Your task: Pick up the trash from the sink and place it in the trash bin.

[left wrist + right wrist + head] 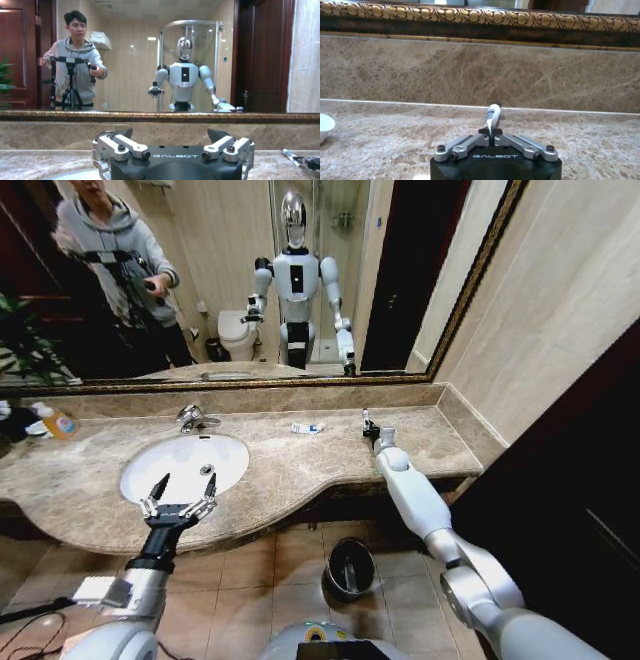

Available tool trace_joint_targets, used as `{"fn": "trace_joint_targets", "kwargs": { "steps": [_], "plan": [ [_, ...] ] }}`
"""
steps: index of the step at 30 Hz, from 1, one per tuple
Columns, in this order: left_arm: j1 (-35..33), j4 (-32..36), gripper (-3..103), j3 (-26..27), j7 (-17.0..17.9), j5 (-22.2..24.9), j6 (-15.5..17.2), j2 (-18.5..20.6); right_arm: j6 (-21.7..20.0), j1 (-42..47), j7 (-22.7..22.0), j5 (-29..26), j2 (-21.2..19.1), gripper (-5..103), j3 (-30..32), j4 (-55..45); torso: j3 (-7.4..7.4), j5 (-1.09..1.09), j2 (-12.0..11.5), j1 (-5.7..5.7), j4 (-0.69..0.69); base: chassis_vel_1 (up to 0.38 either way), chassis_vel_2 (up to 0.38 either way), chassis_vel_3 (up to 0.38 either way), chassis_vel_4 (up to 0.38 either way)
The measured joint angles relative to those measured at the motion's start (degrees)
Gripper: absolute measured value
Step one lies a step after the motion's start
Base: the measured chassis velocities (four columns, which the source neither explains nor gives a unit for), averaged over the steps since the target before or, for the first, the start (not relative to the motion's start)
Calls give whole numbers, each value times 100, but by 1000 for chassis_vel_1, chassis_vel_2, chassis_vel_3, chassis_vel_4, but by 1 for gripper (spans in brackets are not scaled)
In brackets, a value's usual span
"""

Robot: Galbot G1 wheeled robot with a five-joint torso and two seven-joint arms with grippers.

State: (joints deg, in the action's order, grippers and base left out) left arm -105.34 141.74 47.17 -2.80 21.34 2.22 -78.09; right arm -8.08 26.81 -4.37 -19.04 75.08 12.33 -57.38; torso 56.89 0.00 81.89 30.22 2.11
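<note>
Black trash bin [350, 568] on the floor below the sink [185, 465], left gripper [178, 502] fingers apart at the sink's front rim, right gripper [368, 427] beyond the sink beside a white-blue packet [307, 427], left wrist view, left gripper [172, 144] spread before the mirror [150, 56], right wrist view, right gripper [492, 135] clamped on a white tube [492, 116] on the marble counter [395, 127].

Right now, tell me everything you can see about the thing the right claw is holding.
The right claw is shut on a slim white stick-like item, one of the trash pieces. It looks like smooth plastic, with a darker band near its far tip. It juts straight out from between the closed fingers, pointing toward the marble backsplash below the mirror frame. It is still down on the beige counter, to the right of the sink, with the claw closed on it. The head view shows it sticking out from the claw.
</note>
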Motion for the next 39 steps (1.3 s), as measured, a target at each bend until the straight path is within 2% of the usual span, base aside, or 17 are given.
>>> {"fn": "trace_joint_targets", "kwargs": {
  "steps": [8,12,16,19,21,24,34,37,39],
  "plan": [
    [0,0,100,0,0,0,0,0,-156,331,-72,-46,-131,0,13,-630,1,1,0,0,0,0,0,0,0],
    [0,0,100,0,0,0,0,1,-244,646,-134,-75,-330,0,28,-1254,1,2,0,0,0,0,0,0,0],
    [0,0,100,0,1,0,0,0,-254,1191,-181,-12,-650,0,93,-2030,0,0,0,0,0,0,0,0,0],
    [0,0,100,0,-1,0,0,1,-131,1924,-208,-2,-926,0,232,-2666,0,2,0,0,0,0,0,0,0],
    [0,0,100,0,1,0,0,0,-87,2112,-216,-4,-972,0,275,-2806,0,1,0,0,-1,0,0,0,0],
    [0,0,100,0,-2,0,0,0,-3,2821,-276,-42,-1142,0,349,-3517,0,3,0,0,-1,0,0,0,0],
    [0,0,100,0,0,0,0,0,14,3884,-454,-46,-1296,0,456,-5037,0,1,0,0,1,0,0,0,0],
    [0,0,100,0,0,0,0,0,125,4729,-499,103,-1288,0,701,-5692,0,0,0,0,0,0,0,0,0],
    [0,0,100,0,0,0,0,0,170,4927,-501,160,-1274,0,763,-5803,0,1,0,0,-1,0,0,0,0]
  ]
}}
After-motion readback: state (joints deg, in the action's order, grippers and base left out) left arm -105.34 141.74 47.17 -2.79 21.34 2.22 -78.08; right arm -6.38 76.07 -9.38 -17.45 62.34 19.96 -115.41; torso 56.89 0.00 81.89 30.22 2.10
